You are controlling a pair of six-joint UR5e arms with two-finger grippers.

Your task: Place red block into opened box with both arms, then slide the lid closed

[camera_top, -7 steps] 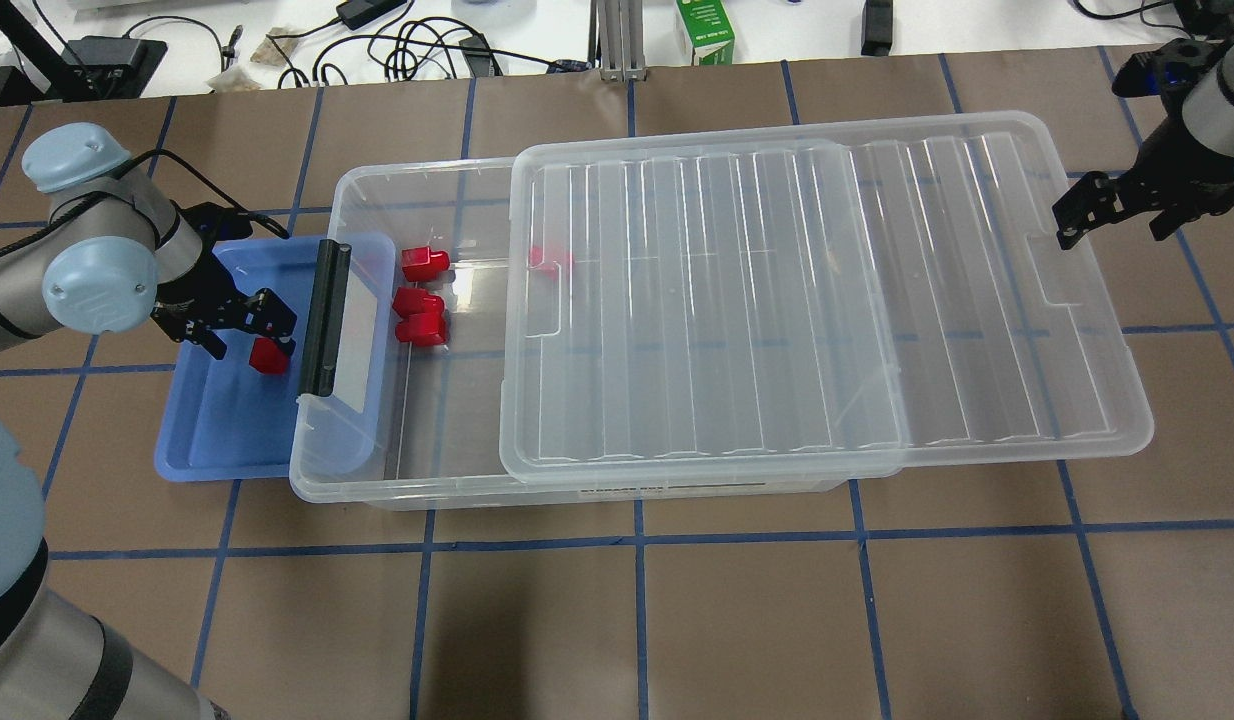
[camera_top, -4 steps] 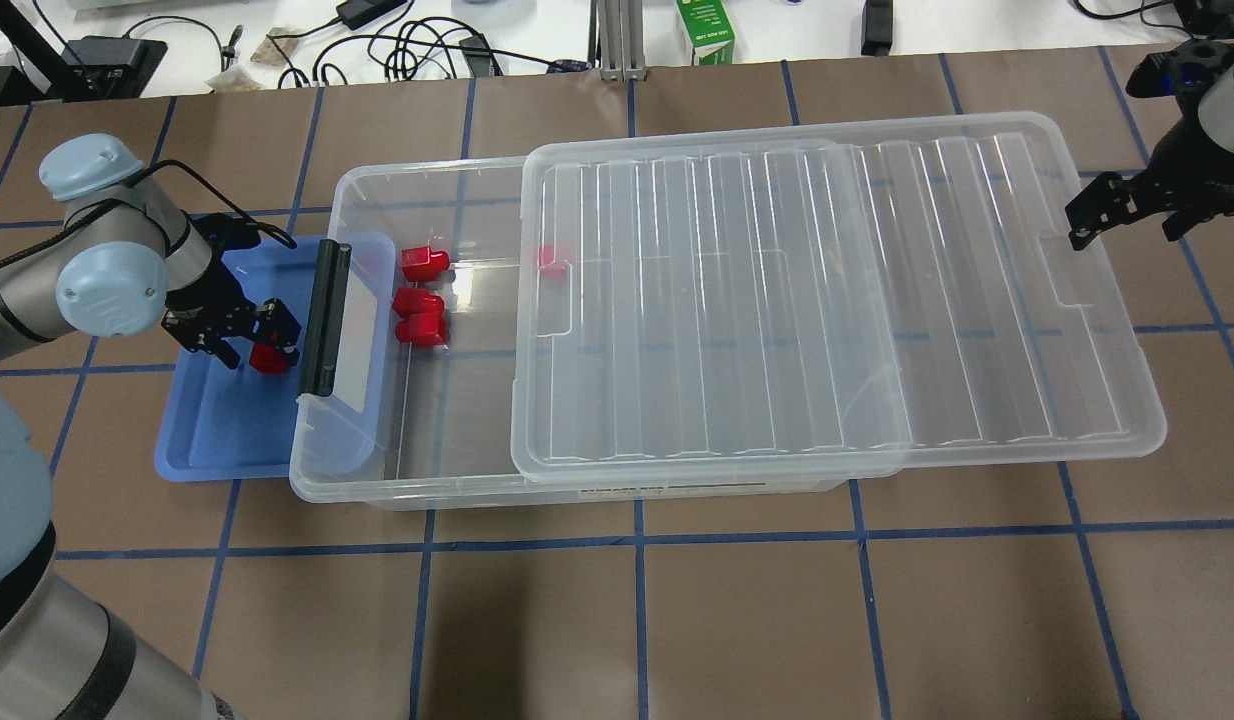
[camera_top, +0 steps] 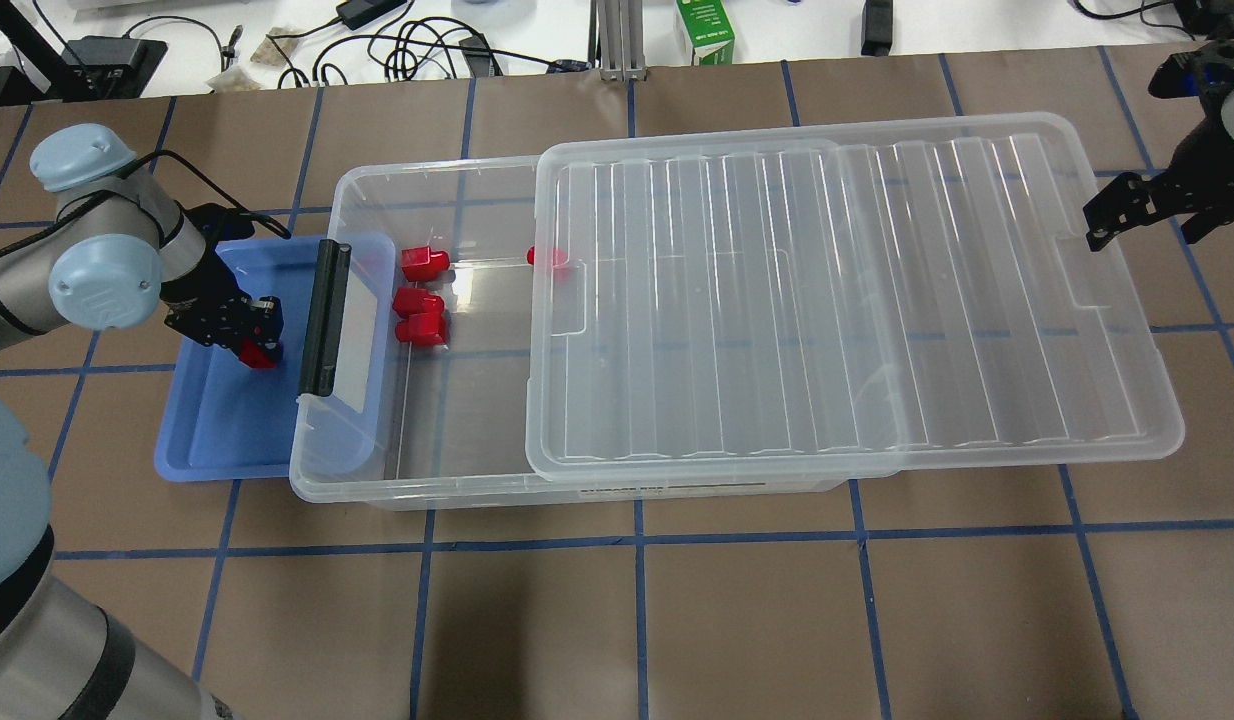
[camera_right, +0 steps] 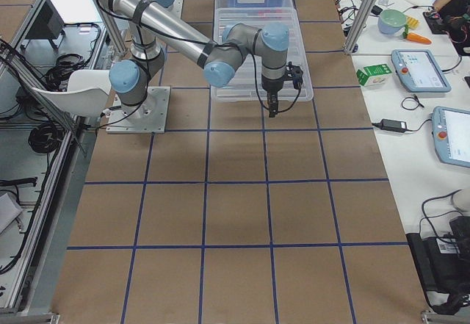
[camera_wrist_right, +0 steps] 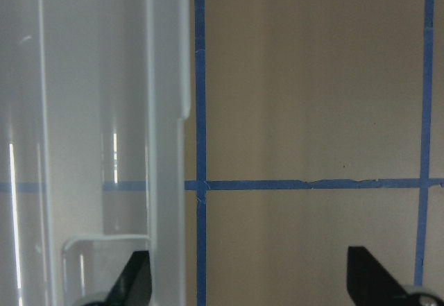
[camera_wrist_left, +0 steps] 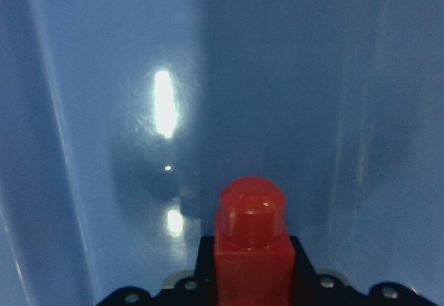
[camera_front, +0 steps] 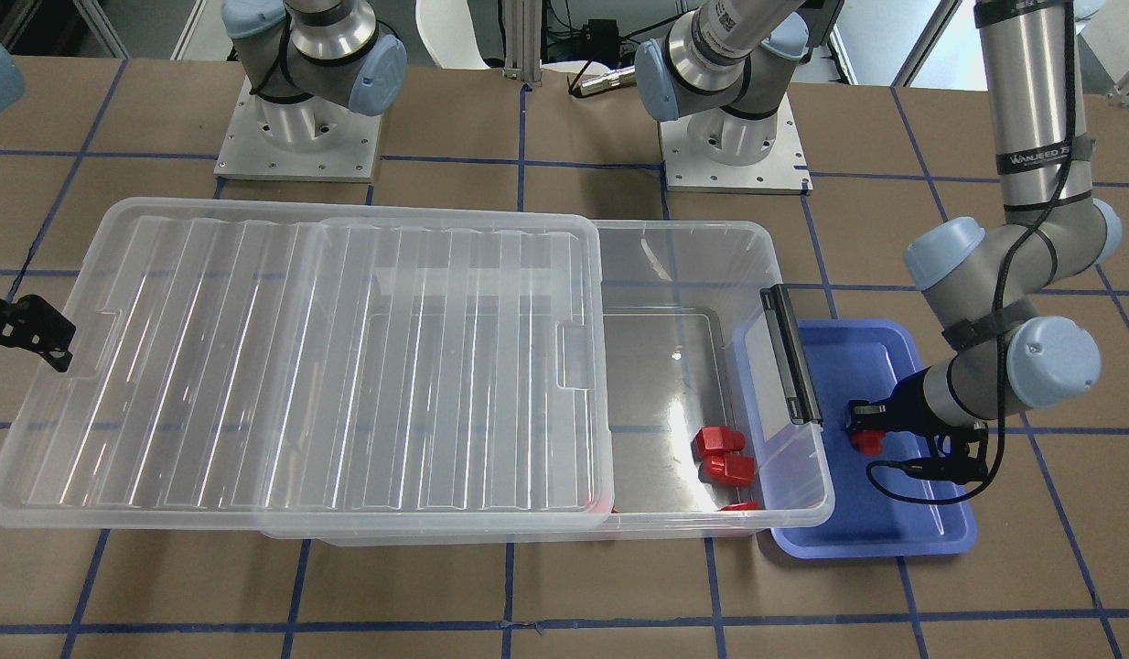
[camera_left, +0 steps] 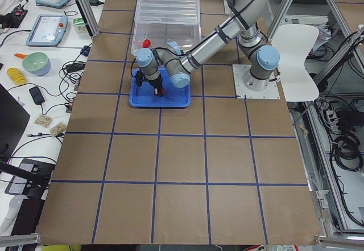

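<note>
My left gripper (camera_top: 254, 338) is down in the blue tray (camera_top: 217, 430), shut on a red block (camera_top: 261, 353). The left wrist view shows that block (camera_wrist_left: 251, 250) upright between the fingers, stub forward. The clear box (camera_top: 322, 485) has its left end uncovered, with several red blocks (camera_top: 422, 300) inside. One more (camera_top: 547, 257) lies partly under the lid (camera_top: 857, 300). The lid overhangs the box's right end. My right gripper (camera_top: 1152, 222) is open at the lid's right short edge. In the right wrist view, the lid's rim (camera_wrist_right: 170, 112) runs just inside one fingertip (camera_wrist_right: 137, 278).
A black bar latch (camera_top: 322, 320) on the box's left end overlaps the blue tray's right side. Cables, a green carton (camera_top: 705, 30) and other gear lie on the white bench beyond the table. Brown table with blue tape lines surrounds the box.
The lid has slid to the right along with my right gripper, uncovering more of the box. My left gripper has closed on the red block in the tray.
</note>
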